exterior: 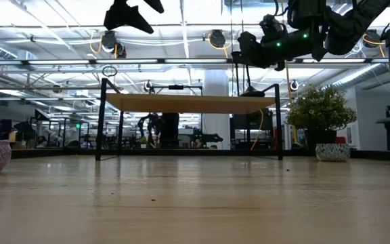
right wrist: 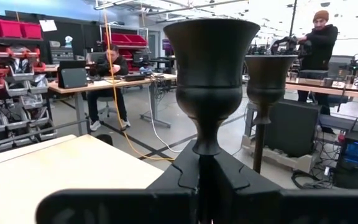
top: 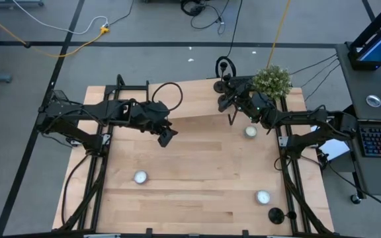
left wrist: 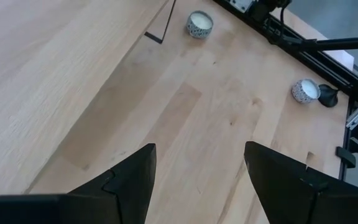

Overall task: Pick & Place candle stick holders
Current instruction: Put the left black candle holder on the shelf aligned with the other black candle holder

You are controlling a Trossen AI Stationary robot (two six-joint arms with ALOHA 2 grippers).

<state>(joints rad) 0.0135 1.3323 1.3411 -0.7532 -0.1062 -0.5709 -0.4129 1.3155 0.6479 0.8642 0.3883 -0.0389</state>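
My right gripper (right wrist: 207,163) is shut on a matte-black candle stick holder (right wrist: 210,56) over the raised wooden shelf (top: 190,99) at the table's far side, next to the plant (top: 271,80). A second holder (right wrist: 269,68) stands upright just beyond it. A third holder (top: 276,215) rests on the table at the near right corner, beside a white tealight (top: 262,197). My left gripper (left wrist: 197,155) hangs open and holds nothing, above the table left of centre (top: 167,137). My right gripper pinches the holder's thin stem (right wrist: 207,146) between its two fingers, just under the cup. The fingers come in about level, lying across the stem. The holder stays upright. The gripper hides the base, so I cannot tell whether it stands on the shelf.
Two more tealights lie on the table, one near the left (top: 140,177) and one by the shelf's right leg (top: 251,131). The shelf stands on thin black legs (exterior: 101,118). Bare wood stretches across the middle and near side. People are at desks in the room beyond (right wrist: 107,81).
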